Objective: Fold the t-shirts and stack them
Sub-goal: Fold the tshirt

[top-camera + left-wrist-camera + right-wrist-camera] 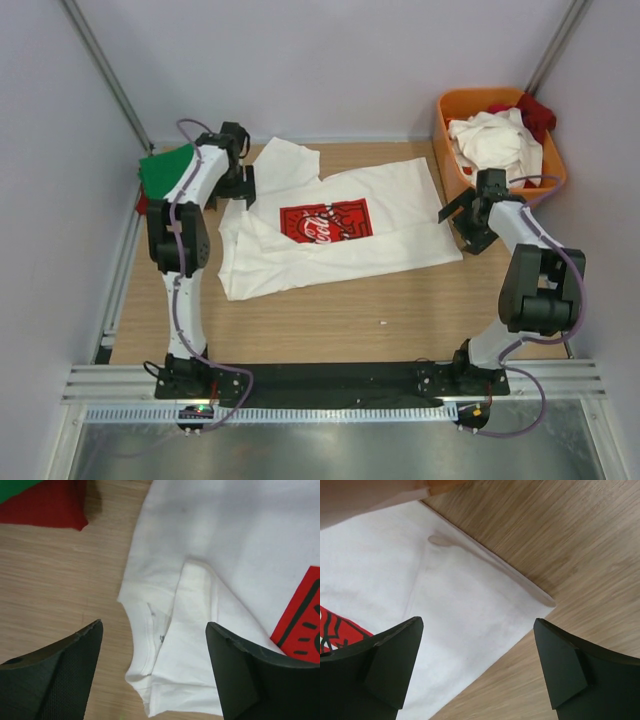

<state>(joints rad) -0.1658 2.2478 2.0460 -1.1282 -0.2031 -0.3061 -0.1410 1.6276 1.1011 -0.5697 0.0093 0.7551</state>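
Overhead view of a wooden table (330, 320) with a white t-shirt (400, 215) spread at its centre, red square chest print (325, 221) facing up. The left gripper (154, 630) hovers above the shirt's left edge, fingers apart and empty, over a sleeve doubled onto itself. The right gripper (477, 622) hovers over the shirt's right corner, fingers likewise apart and empty. At the far left a green t-shirt (165, 168) lies on a red t-shirt (45, 505), apparently the folded stack so far. An orange tub (448, 115) at the far right holds a white garment (495, 140) and a red garment (538, 112) (probably shirts awaiting their turn). The task looks partway done: this shirt is not yet folded, and more remain.
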